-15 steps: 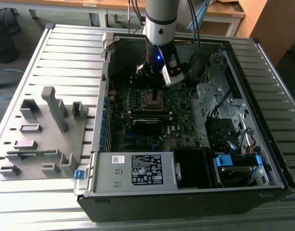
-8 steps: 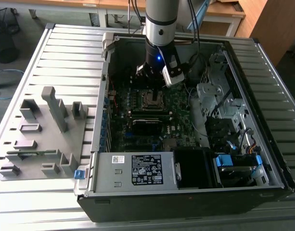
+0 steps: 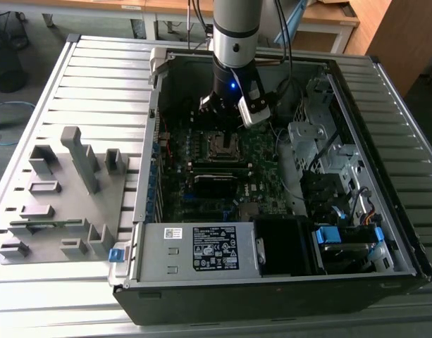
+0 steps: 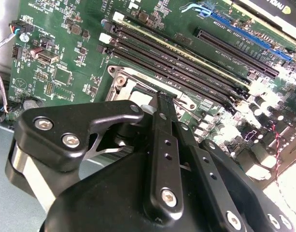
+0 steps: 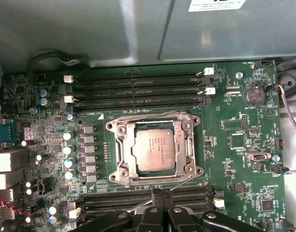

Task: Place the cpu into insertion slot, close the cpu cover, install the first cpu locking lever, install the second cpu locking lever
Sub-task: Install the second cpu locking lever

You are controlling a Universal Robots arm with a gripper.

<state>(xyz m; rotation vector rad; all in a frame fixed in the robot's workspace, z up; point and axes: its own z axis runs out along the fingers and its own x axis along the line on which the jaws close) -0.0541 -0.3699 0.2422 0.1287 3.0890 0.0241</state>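
Presently the arm [image 3: 235,42] comes down from the upper centre of the exterior view into the open computer case [image 3: 385,127], which lies on a slatted table [image 3: 96,77]. The gripper [image 3: 221,128] hangs just above the socket area of the green motherboard [image 3: 261,165]. In the first wrist view the cpu [image 5: 155,152] sits flat in the socket, dull silver top upward, and is seen through the square window of the cpu cover [image 5: 121,152]. The cover lies down around it, level with the socket frame. The black gripper tips [image 5: 160,195] stand just beside the socket edge, on the side facing one bank of memory slots [image 5: 138,89] across the socket. The jaws are together, with no gap visible between them in either wrist view. A thin wire locking lever [image 5: 181,181] slants from a socket corner toward the fingertips (whether the tips pinch it or merely rest against it cannot be made out). In the second wrist view the same closed tips [image 4: 162,99] meet the socket rim, with the long black memory slots [image 4: 186,67] just behind. At the exterior view's left a grey fixture plate [image 3: 60,211] carries upright grey blocks, right beside the case. The power supply [image 3: 201,246] fills the lower centre of the case.
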